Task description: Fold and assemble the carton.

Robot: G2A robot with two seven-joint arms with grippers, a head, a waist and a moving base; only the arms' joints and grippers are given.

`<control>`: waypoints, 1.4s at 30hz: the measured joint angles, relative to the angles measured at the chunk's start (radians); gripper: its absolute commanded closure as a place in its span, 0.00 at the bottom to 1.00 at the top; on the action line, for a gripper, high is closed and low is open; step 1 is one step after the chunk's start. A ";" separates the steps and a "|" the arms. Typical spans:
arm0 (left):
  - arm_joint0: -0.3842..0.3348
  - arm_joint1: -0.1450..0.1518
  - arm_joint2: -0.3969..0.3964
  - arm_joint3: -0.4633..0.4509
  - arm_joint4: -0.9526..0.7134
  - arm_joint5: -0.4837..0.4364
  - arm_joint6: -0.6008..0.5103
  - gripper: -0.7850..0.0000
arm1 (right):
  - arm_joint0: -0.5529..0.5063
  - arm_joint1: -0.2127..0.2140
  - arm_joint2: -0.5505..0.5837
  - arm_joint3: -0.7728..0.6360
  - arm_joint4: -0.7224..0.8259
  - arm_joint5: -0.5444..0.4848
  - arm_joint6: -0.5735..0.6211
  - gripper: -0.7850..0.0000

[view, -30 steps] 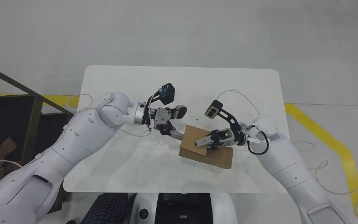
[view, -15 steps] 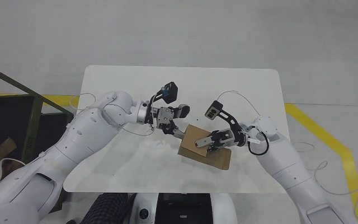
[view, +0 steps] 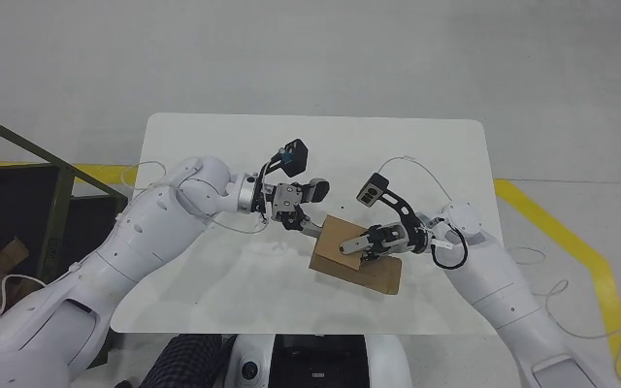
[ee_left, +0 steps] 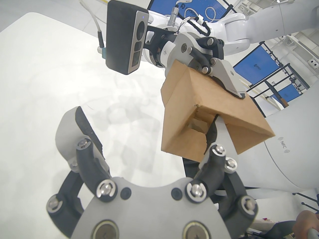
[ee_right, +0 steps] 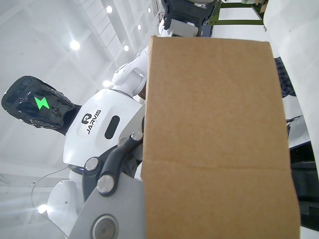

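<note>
Looks like the end-flap stage: the right gripper is clamped on the cardboard carton over the table's front part, and the left gripper, spread wide, pokes one finger into its open end, so next I'd guess tucking those flaps in.

Brown carton, partly folded, 1 end open, tilted over the table's front.

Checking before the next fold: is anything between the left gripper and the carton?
Nothing visible. The left gripper is open, with one finger poking into the open end of the carton, while the right gripper holds the carton.
</note>
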 measured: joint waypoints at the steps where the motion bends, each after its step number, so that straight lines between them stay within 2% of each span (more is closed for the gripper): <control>1: 0.007 0.003 -0.008 0.000 0.001 0.002 0.000 0.00 | -0.001 0.001 0.001 0.000 0.001 0.000 0.000 1.00; 8: 0.072 0.034 -0.084 -0.035 0.013 -0.005 0.013 0.00 | -0.008 0.013 0.001 -0.004 0.002 -0.007 0.000 1.00; 14: 0.128 0.056 -0.141 -0.106 0.041 -0.064 0.028 0.00 | -0.009 0.024 0.004 0.005 0.012 -0.011 0.000 1.00; 20: 0.152 0.071 -0.149 -0.187 0.090 -0.063 0.004 0.00 | -0.008 0.037 0.006 0.000 0.024 -0.017 0.000 1.00; 24: 0.156 0.072 -0.136 -0.233 0.150 -0.063 0.036 0.00 | -0.007 0.044 0.000 -0.014 0.040 -0.019 0.000 1.00; 31: 0.133 0.065 -0.083 -0.241 0.288 -0.063 0.162 0.00 | 0.001 0.055 -0.026 -0.044 0.078 -0.026 0.000 1.00; 42: 0.098 0.078 0.007 -0.226 0.474 -0.063 0.474 0.00 | 0.031 0.075 -0.075 -0.035 0.176 -0.053 0.000 1.00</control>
